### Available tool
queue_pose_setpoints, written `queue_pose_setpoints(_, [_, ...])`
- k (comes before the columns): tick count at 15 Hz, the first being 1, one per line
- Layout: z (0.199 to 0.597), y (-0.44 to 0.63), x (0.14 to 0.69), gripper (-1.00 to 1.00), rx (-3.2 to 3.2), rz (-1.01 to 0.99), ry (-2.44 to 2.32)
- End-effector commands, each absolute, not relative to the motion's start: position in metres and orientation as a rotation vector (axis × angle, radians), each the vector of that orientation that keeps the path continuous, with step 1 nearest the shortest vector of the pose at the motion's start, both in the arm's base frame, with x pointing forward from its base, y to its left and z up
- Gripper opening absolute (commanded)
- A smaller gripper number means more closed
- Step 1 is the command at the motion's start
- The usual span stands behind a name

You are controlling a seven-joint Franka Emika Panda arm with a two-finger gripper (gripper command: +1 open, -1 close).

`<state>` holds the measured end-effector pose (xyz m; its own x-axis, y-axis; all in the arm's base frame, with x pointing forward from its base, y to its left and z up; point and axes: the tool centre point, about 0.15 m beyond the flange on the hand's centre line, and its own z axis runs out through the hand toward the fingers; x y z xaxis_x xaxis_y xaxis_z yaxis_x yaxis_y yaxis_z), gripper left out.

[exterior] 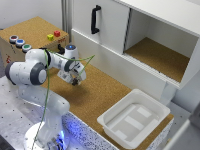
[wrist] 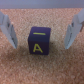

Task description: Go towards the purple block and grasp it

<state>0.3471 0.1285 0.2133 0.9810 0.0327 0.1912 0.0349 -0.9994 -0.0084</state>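
At the exterior view's left, three round buttons [exterior: 19, 43] and small yellow [exterior: 50, 37] and red cubes [exterior: 57, 33] sit on a cork-topped box. The end effector [exterior: 76, 80] hangs low over the grainy cork table [exterior: 95, 97], its pale fingers [wrist: 8, 31] spread open on either side of the purple block [wrist: 39, 39], a dark cube with yellow markings, untouched. A smooth white plastic tray [exterior: 134, 120] lies further right.

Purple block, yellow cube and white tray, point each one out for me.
purple block [wrist: 39, 41], wrist view, its front face with the yellow letter.
yellow cube [exterior: 50, 37], exterior view, its top.
white tray [exterior: 163, 111], exterior view, its far rim.
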Motion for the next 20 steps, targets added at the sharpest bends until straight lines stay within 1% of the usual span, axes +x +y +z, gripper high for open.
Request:
queue_pose_setpoints(1, [0.201,0.136,0.374,-1.00,-3.188,-0.212,-0.079])
queue_pose_setpoints(5, [0.197,0.136,0.368,-1.00,-3.183,-0.170,-0.056])
queue_pose_setpoints(7, [0.218,0.133,0.366,-1.00,-3.190,-0.217,-0.025])
queue_pose_setpoints(10, [0.281,0.133,0.365,-1.00,-3.177,-0.330,-0.074])
queue_pose_setpoints(11, [0.310,0.136,0.363,-1.00,-3.182,-0.388,-0.102])
queue_pose_setpoints(12, [0.350,0.138,0.361,-1.00,-3.200,-0.439,-0.138])
queue_pose_setpoints(13, [0.374,0.138,0.359,-1.00,-3.208,-0.452,-0.158])
queue_pose_setpoints(16, [0.469,0.137,0.342,-1.00,-3.207,-0.611,-0.196])
queue_pose_setpoints(18, [0.507,0.138,0.336,-1.00,-3.226,-0.659,-0.204])
queue_pose_setpoints(20, [0.513,0.139,0.334,-1.00,-3.198,-0.668,-0.207])
